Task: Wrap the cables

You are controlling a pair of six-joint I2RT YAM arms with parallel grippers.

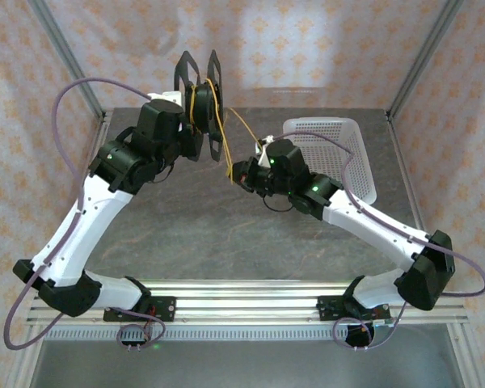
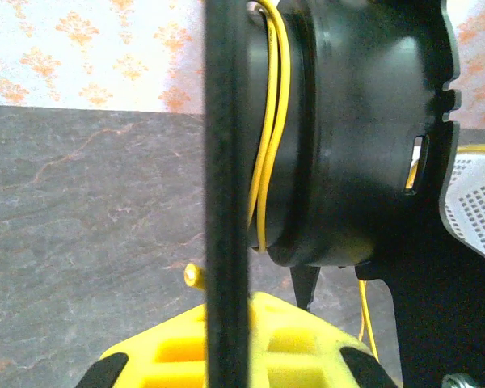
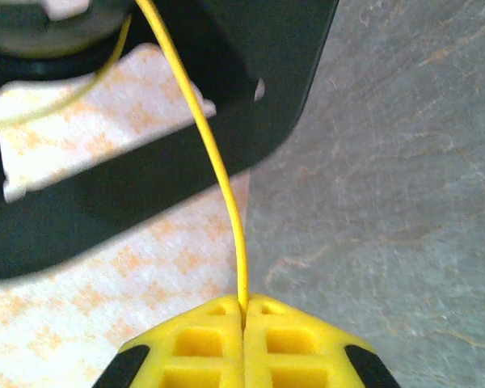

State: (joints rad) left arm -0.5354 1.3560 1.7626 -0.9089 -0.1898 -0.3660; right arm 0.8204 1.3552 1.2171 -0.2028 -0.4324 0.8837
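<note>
My left gripper (image 1: 187,117) is shut on the black spool (image 1: 196,81) and holds it upright above the back of the table. In the left wrist view its yellow fingers (image 2: 291,339) clamp a black spoke (image 2: 226,194). The yellow cables (image 2: 273,121) lie in a few turns round the spool's dark drum (image 2: 356,137). One strand of the cables (image 1: 221,133) hangs from the spool down to my right gripper (image 1: 237,174). That gripper (image 3: 243,311) is shut on the cable (image 3: 217,162), which rises straight from between its fingertips toward the spool (image 3: 105,218).
A white perforated basket (image 1: 339,153) lies at the back right of the grey table (image 1: 202,226). Metal frame posts (image 1: 69,61) and patterned walls close in the back and sides. A short yellow stub (image 2: 193,276) sticks out beside the gripped spoke.
</note>
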